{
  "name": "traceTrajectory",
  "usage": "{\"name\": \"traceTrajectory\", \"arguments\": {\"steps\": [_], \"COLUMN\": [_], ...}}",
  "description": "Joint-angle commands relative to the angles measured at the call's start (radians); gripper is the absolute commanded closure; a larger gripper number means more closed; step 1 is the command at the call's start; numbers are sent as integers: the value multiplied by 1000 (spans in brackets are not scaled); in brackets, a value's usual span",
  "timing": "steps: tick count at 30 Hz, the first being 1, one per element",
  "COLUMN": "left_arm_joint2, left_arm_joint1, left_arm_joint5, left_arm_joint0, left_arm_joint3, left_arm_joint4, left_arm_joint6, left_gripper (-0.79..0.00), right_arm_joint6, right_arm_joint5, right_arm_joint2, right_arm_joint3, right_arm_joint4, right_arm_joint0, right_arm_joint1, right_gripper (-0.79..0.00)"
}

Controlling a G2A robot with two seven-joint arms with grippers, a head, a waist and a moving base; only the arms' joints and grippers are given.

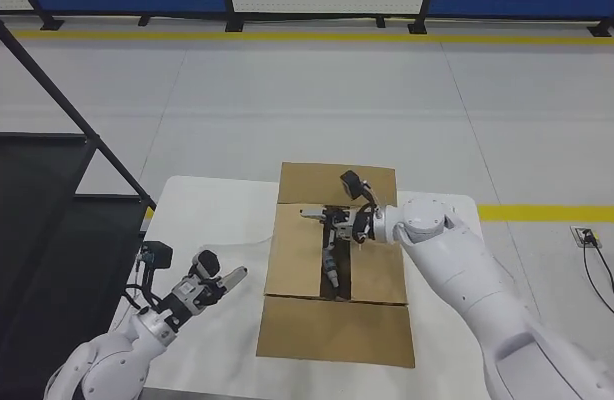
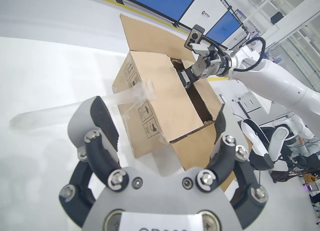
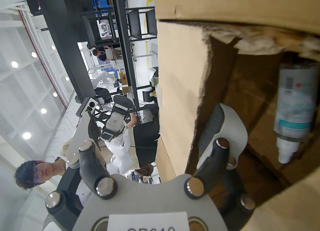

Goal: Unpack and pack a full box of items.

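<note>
- On white desk [image 1: 207, 215]: brown cardboard box [image 1: 297, 250], top partly open.
- Inside, lying down: white teal-labelled spray bottle [image 3: 295, 102]; likely light, rigid, slick, so best gripped across the body.
- Right claw [image 3: 153, 111] spread astride one flap [image 3: 180, 79]; left claw [image 2: 160, 109] spread, empty, beside box.

You've only got a narrow slot [image 2: 198, 102] between the box [image 1: 332, 330] side flaps to go in through. The right gripper [image 1: 332, 222] plugs its far end, one finger under the left flap [image 1: 295, 255]. The table [image 1: 212, 215] by your left gripper [image 1: 222, 270] is free, but a loose tape strip [image 2: 132, 95] sticks out there.
</note>
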Motion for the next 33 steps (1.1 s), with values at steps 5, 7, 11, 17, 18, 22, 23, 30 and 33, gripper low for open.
{"name": "traceTrajectory", "arguments": {"steps": [5, 7, 11, 17, 18, 22, 23, 30, 33], "left_arm_joint2": [47, 64, 105, 181, 188, 212, 217, 227, 215], "left_arm_joint1": [-3, -3, -6, -18, -20, -31, -33, -48, -52], "left_arm_joint5": [-13, -34, -34, -2, 9, 52, 71, 115, 126], "left_arm_joint0": [-7, -6, -17, -62, -72, -107, -111, -102, -80], "left_arm_joint3": [-13, -19, -24, -4, 6, 30, 33, 44, 45], "left_arm_joint4": [53, 82, 155, 219, 210, 192, 193, 164, 147], "left_arm_joint6": [-44, -52, -67, -68, -63, -33, -21, 103, 159], "left_gripper": [-785, -785, -785, -785, -785, -785, -785, -785, -785], "right_arm_joint6": [33, 41, 58, 49, 54, 65, 71, 107, 132], "right_arm_joint5": [-45, -59, -78, -83, -84, -101, -109, -164, -182], "right_arm_joint2": [31, 43, 62, 57, 54, 45, 44, 44, 48], "right_arm_joint3": [-4, -4, -17, -46, -47, -42, -40, -7, 5], "right_arm_joint4": [66, 88, 124, 135, 135, 135, 137, 140, 136], "right_arm_joint0": [1, 3, 8, 10, 11, 16, 17, 25, 30], "right_arm_joint1": [-13, -16, -23, -47, -51, -69, -73, -93, -96], "right_gripper": [-785, -785, -785, -785, -785, -785, -785, -785, -785]}}
